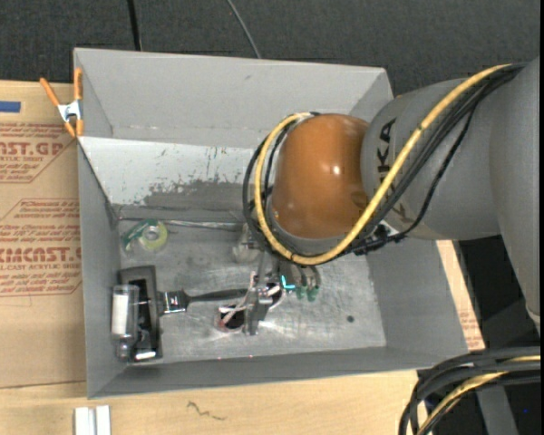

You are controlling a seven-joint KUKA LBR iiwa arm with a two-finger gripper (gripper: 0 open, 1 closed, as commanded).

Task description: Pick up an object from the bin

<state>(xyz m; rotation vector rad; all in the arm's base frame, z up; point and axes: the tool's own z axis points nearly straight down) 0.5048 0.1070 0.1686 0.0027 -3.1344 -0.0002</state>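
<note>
My gripper [258, 304] is down on the bin [208, 89] floor, at the front and near the middle. From this angle I cannot tell whether it is wide or narrow, and I can't see anything held in it.

Touching its tip on the left, or very nearly, is one small red-and-white piece [227, 316] lying flat on the floor. It is the closest thing to the gripper.

Running left from the same spot is one slim tool [199, 296] with a dark handle and a bright metal end. It lies roughly level across the floor, with its handle end right by the gripper.

Just to the right of the gripper are small green tips on the ends of its own dark tubes.

Further out, in the front left corner, one black device [138, 314] with a white part on its left side lies along the left wall. The metal end of the tool is just beside it.

Behind that, near the foot of the sloping back wall, is one pale green tape roll [148, 235], well apart from the gripper.

Above the gripper the orange cover [317, 175] hides the wrist. Yellow cables [417, 143] loop round it, and the grey arm [490, 170] runs off to the right.
</note>
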